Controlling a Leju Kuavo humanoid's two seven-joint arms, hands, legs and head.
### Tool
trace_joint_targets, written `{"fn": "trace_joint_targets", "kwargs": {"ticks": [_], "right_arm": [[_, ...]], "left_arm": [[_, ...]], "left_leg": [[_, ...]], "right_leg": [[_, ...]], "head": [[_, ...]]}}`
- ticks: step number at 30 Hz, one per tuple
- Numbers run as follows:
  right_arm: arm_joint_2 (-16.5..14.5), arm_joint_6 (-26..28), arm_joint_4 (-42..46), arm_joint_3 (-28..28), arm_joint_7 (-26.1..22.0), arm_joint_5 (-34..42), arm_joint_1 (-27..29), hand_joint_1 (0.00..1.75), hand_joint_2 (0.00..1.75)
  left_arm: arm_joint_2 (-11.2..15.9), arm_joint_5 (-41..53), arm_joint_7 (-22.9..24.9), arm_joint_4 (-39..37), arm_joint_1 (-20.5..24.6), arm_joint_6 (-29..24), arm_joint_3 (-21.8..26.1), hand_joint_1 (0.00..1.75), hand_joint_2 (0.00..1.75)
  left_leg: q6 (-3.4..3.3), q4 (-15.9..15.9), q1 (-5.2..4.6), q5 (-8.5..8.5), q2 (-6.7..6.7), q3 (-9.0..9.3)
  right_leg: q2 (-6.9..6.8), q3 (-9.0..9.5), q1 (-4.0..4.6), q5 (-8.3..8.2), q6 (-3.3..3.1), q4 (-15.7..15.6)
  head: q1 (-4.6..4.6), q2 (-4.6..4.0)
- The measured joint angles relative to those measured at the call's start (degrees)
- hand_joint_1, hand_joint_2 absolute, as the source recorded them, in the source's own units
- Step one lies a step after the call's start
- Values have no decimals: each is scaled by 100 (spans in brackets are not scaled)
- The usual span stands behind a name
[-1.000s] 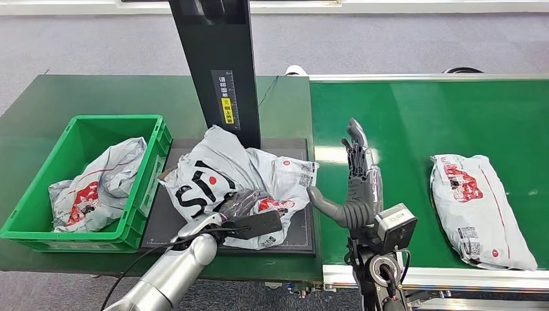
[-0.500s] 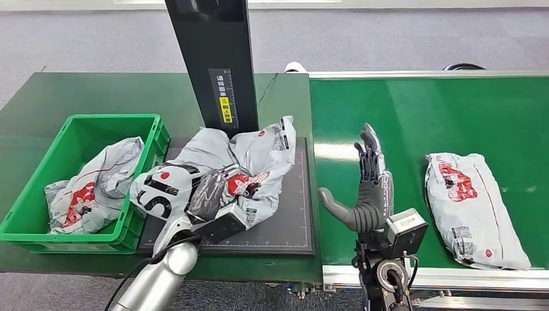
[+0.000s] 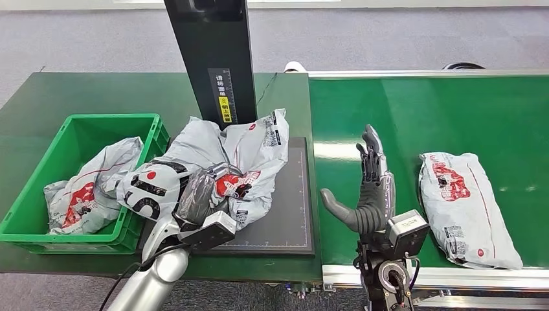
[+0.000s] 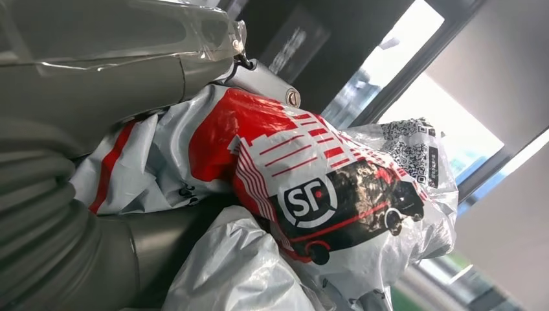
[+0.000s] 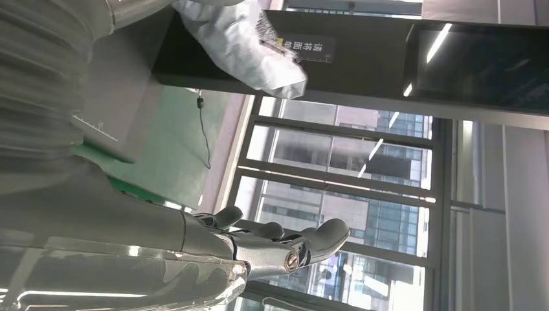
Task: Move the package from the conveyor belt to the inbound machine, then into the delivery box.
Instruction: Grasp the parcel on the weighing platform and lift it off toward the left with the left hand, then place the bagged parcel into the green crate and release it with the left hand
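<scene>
Package [image 3: 213, 172] is travelling left off the inbound machine's black plate [image 3: 285, 220] toward the green delivery box [image 3: 39, 230], clenched in the left hand [image 3: 197, 194]; half a second ago it was sitting further right. Transfer looks still under way. Right hand [image 3: 369, 184] is hanging released over the conveyor belt [image 3: 440, 110]. Left fingers are hiding under crumpled plastic, so grip depth is unclear.

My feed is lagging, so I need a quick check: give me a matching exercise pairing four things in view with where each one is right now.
Things:
1. held package
2. second package
3. third package
4. right robot hand

Places:
A. in the green bin
B. lying on the belt
C. open, raised over the belt's left end
D. in the left robot hand, mostly over the scanner plate

Pairs: 1-D, 2-B, 3-A, 4-C
</scene>
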State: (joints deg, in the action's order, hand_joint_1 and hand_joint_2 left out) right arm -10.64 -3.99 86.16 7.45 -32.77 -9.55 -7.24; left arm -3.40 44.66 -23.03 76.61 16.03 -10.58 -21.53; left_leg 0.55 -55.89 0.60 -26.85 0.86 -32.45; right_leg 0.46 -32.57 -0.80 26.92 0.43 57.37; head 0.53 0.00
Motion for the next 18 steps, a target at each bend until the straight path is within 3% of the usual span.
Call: {"fn": "trace_joint_targets", "kwargs": {"ticks": [8,13,18], "right_arm": [[42,14,0,-9,-25,19,13,0,175],[48,19,0,-13,-26,42,20,0,175],[50,22,0,-18,-26,63,35,0,175]], "left_arm": [[123,723,-342,1154,-422,-1271,139,175,175],[268,858,-335,1639,-504,-2320,620,175,175],[411,602,-827,2022,-729,-2835,1163,175,175]], "left_leg": [[0,0,0,-1,-1,-13],[0,1,2,0,-2,-14],[0,1,3,0,-8,-14]], "right_leg": [[1,-12,0,0,0,0],[0,-12,3,0,-1,0],[1,-13,4,0,-1,1]], "head": [[0,0],[1,0],[0,0]]}}
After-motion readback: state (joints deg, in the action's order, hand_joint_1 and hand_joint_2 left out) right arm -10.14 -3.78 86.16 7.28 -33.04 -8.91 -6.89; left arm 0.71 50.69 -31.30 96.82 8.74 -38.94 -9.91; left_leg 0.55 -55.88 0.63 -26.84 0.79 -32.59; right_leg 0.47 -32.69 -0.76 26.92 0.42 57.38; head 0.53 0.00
